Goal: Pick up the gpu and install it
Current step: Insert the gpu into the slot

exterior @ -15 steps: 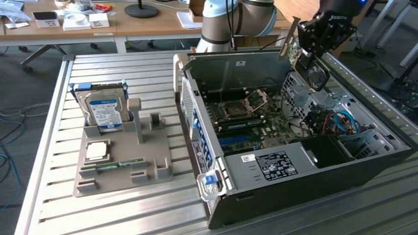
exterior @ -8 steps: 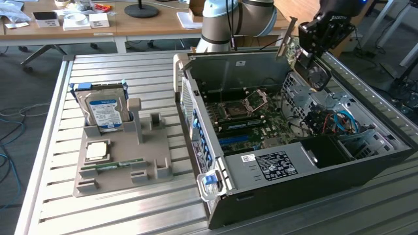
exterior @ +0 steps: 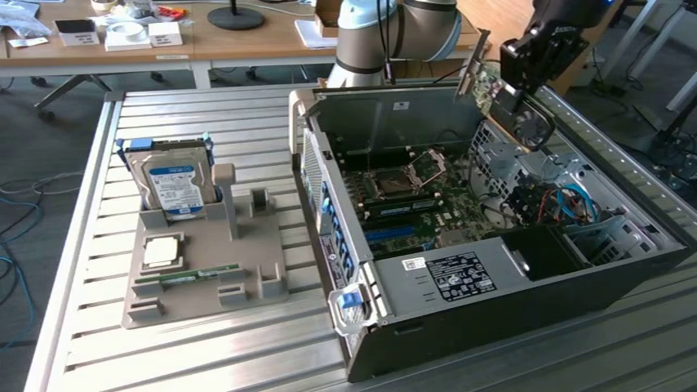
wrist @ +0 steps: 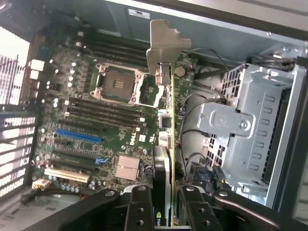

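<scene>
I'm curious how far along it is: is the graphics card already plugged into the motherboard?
No, the gripper holds the gpu up in the air over the open computer case, clear of the motherboard.

1 gpu [wrist: 162, 168]; 1 PC case [exterior: 523, 314]; 1 HDD [exterior: 175, 188]; 1 RAM stick [exterior: 201, 274]; 1 CPU [exterior: 162, 251]; 1 holder [exterior: 188, 304].
</scene>
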Available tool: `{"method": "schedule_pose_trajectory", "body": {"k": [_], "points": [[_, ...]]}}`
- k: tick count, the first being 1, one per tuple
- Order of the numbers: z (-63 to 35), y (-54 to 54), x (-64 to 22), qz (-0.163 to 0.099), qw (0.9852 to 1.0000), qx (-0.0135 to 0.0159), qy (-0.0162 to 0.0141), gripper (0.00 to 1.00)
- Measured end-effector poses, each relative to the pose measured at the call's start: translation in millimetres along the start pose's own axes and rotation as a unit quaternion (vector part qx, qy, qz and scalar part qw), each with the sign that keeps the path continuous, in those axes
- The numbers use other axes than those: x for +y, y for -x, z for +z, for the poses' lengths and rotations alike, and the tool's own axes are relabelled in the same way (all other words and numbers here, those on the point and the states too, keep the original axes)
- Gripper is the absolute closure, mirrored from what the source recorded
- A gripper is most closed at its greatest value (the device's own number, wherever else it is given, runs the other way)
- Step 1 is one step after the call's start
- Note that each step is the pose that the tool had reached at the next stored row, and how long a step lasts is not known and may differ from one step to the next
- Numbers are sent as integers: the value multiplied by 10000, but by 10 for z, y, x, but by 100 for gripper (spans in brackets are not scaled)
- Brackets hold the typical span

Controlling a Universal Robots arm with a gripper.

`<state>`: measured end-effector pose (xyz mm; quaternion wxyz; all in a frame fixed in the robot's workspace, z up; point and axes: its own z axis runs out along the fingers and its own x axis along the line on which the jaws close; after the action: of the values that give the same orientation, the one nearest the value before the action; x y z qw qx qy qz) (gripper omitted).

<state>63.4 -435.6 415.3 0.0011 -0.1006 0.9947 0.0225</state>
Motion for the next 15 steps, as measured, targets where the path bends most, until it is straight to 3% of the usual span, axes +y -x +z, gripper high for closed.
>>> {"method": "schedule_pose_trajectory", "body": {"k": [7,15], "points": [[0,0,0,-414,9991,18,3,73],[0,0,0,-870,9962,39,6,73]]}}
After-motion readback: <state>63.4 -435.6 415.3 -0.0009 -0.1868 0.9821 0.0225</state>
